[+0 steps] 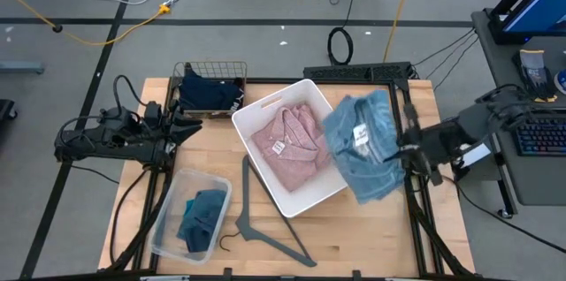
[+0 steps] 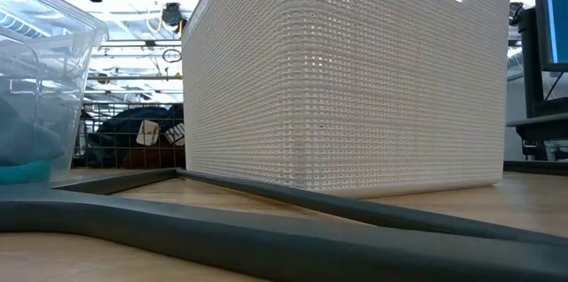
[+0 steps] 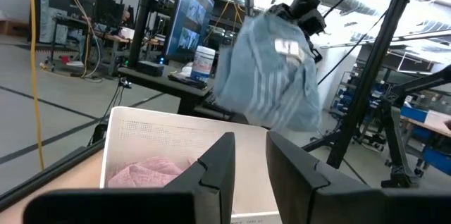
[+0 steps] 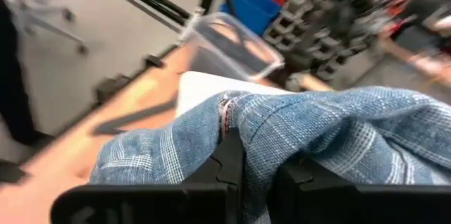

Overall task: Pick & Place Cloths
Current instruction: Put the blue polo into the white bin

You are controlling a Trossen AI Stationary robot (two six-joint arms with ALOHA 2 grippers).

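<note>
High view: the right gripper point(image 1: 400, 150) is clamped on the blue striped shirt point(image 1: 363, 144) — bunched, long axis front-to-back, draping beside the white basket point(image 1: 292, 200); left gripper point(image 1: 187, 128) narrow, empty.

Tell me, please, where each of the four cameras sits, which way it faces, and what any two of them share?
High: overhead, looking down on the table; both arms show.
Low: at tabletop height, facing the white basket; the left gripper's tip shows at the top left.
Left wrist: past the left gripper towards the basket and the lifted blue striped shirt.
Right wrist: past the right gripper, shut on the shirt.
Shared: high and both wrist views show the shirt.
</note>
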